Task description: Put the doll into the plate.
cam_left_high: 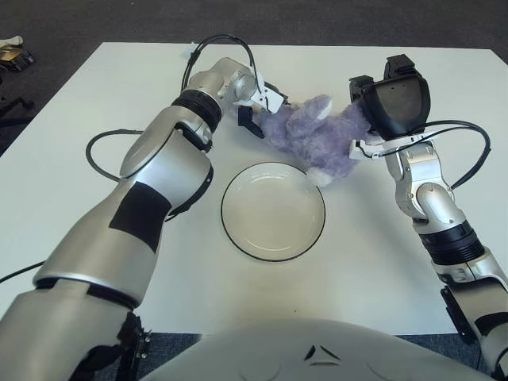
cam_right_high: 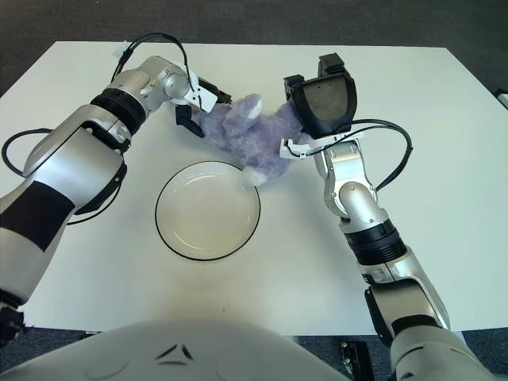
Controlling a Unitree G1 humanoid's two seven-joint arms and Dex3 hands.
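Doll [cam_left_high: 313, 136]: fluffy lilac plush animal, held up off the flat white worktop [cam_left_high: 95, 198] by the right hand, just beyond the far rim of the plate. One pale paw reaches down to the plate's far-right edge; whether it overlaps the rim cannot be told. No part of the doll sits inside the plate.

Plate [cam_left_high: 272, 211]: round, shallow, white with a thin dark rim, near the middle of the worktop, nothing in it.

Left hand [cam_left_high: 258, 103]: at the doll's left end, beyond and to the left of the plate. White-and-black fingers [cam_left_high: 251, 121] press against the plush; one dark finger points down beside the fur. They are in contact with the doll's left end but do not plainly wrap it, so a true grasp is uncertain. The silver forearm runs back from the hand past the plate's left side, with a black cable looping over the wrist.

Right hand [cam_left_high: 373, 119]: at the doll's right end, beyond and to the right of the plate. Its broad black back faces the camera and hides most of the fingers; how far they are closed cannot be told. The doll's right end is tucked against the hand's underside. A black cable arcs off the wrist to the right.

Both hands bracket the doll from opposite ends.

Dark grey floor [cam_left_high: 317, 20] shows beyond the worktop's far edge.
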